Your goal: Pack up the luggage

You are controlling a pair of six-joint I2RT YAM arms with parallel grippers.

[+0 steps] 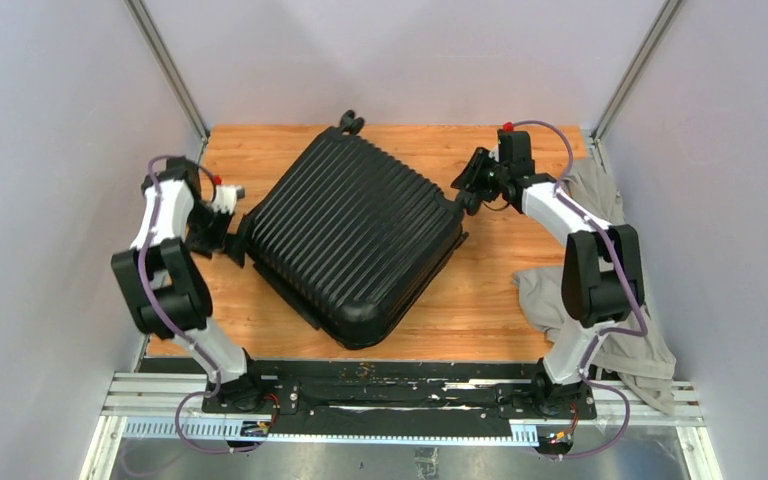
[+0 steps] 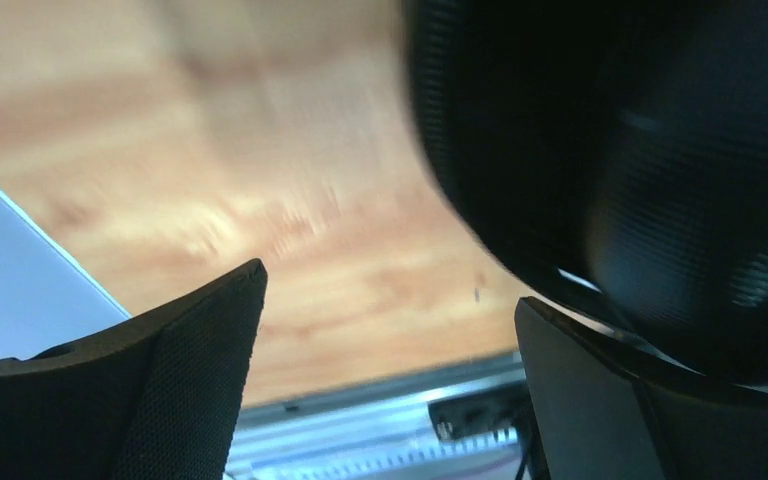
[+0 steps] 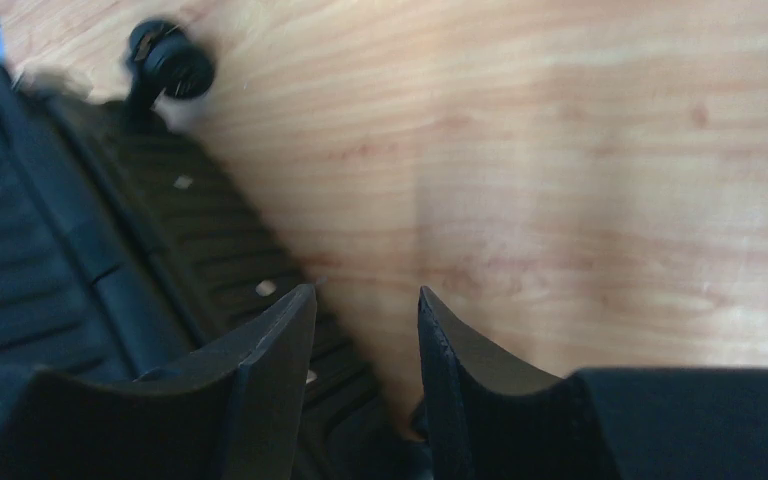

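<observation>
- The luggage (image 1: 355,235) lies shut in the middle of the tabletop (image 1: 480,300), ribbed shell up. It is turned at a diagonal, with one corner pointing towards the arm bases.
- Its wheels (image 1: 350,122) stick out at the far corner, near the back edge of the wood.
- My left arm (image 1: 160,270) reaches in from the left, and the left jaws sit right at the case's left corner.
- On the left wrist feed the left jaws are spread wide and hold nothing. The dark rounded shell (image 2: 640,150) looms over the right-hand finger (image 2: 600,400). The picture is blurred, so I cannot tell whether that finger touches the shell.
- My right arm (image 1: 570,225) bends in from the right, and the right jaws are just beside the case's right corner.
- On the right wrist feed the right jaws are released, with a narrow gap and bare wood and the case's dark ribbed edge showing between them. The ribbed side (image 3: 60,250) runs along the left finger (image 3: 260,390), and one wheel (image 3: 170,68) shows at top left.
- A grey cloth (image 1: 545,300) lies crumpled on the right of the tabletop, outside the case, partly under the right arm.
</observation>
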